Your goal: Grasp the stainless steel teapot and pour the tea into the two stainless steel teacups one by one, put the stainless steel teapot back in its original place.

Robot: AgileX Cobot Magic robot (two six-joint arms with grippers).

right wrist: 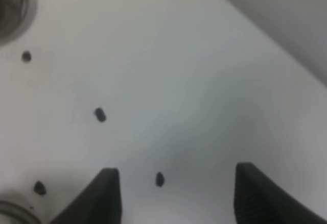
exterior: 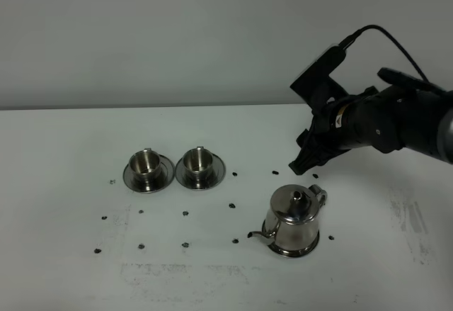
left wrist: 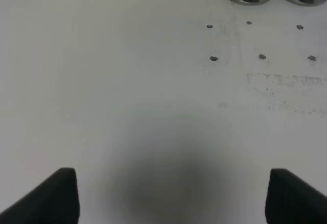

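The stainless steel teapot (exterior: 296, 220) stands upright at lower right of centre in the high view, spout pointing left; the left-hand teacup (exterior: 146, 164) and the right-hand teacup (exterior: 198, 161) sit side by side at centre left, well apart from it; the right gripper (exterior: 303, 168) hangs just above the pot, fingers spread, holding nothing; the left gripper (left wrist: 171, 188) is likewise spread over the white table (left wrist: 127, 106).

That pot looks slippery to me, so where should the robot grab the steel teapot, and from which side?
Probably the loop handle of the stainless steel teapot, approached from the rear right, where the open right gripper hangs. The handle juts out opposite the thin spout, while the body is wide and rounded.
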